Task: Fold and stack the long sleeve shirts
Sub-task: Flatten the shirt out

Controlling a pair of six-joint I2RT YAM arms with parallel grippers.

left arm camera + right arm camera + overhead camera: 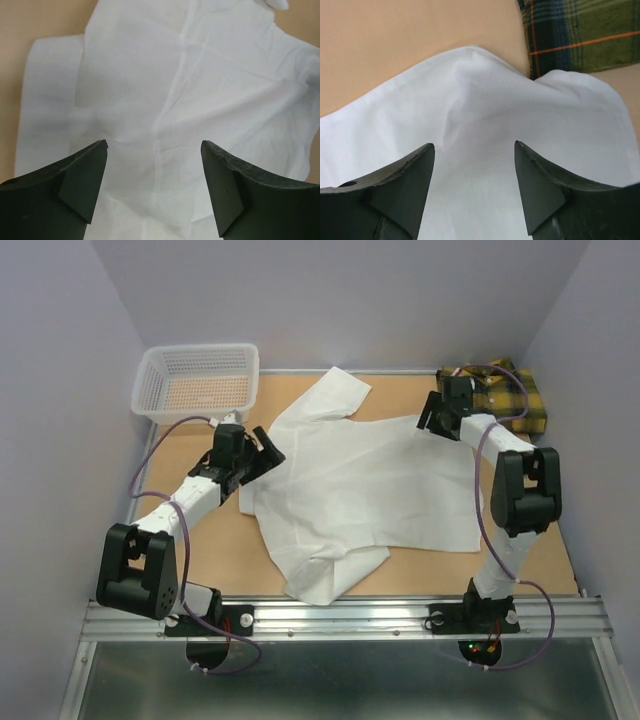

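Note:
A plain white shirt [360, 485] lies spread across the middle of the table, one sleeve reaching toward the back and another bunched at the front. A folded yellow-and-green plaid shirt [510, 398] rests at the back right corner. My left gripper [268, 452] hovers open over the white shirt's left edge, and only flat cloth [165, 100] shows between its fingers. Over the white shirt's back right edge, my right gripper [430, 420] stands open above the cloth [475, 125], with nothing pinched; the plaid shirt [580, 35] lies just beyond it.
A white mesh basket [198, 382] stands at the back left corner. Bare wooden tabletop [210, 550] shows left of the white shirt. An aluminium rail [340, 615] runs along the near edge by the arm bases. Pale walls enclose the table on three sides.

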